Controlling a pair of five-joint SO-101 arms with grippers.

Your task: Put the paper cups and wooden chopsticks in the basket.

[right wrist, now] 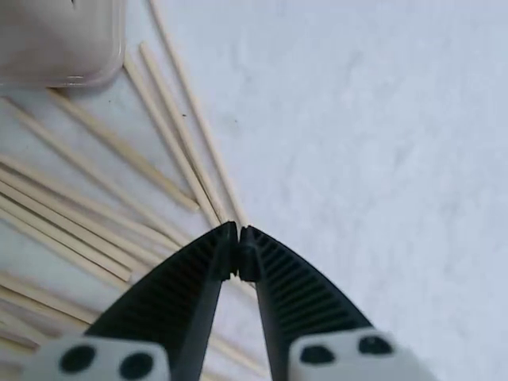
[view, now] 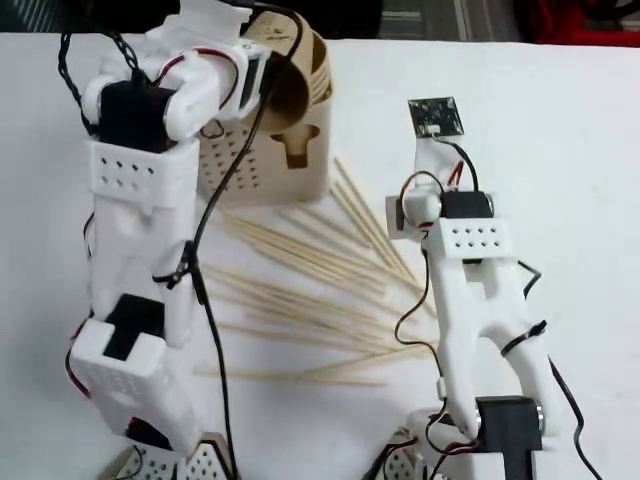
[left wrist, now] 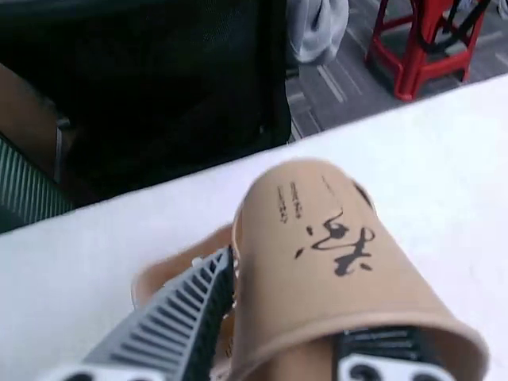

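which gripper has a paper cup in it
The left gripper: it is shut on the brown paper cup above the basket. The right gripper is shut over the chopsticks, holding no cup.

White tabletop [view: 580, 120] spans scene. Beyond far edge: grey carpet floor [left wrist: 333, 79], red stool [left wrist: 421, 40] on it, black mesh chair [left wrist: 159, 87] against table.

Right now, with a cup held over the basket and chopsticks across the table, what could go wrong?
1. The left claw pinches the paper cup by one wall, tilted, over the basket; released there it might catch its rim and roll onto the table.
2. The right claw is shut over the flat-lying chopsticks; they look thin and overlapping, so a grab could slip or scatter them.
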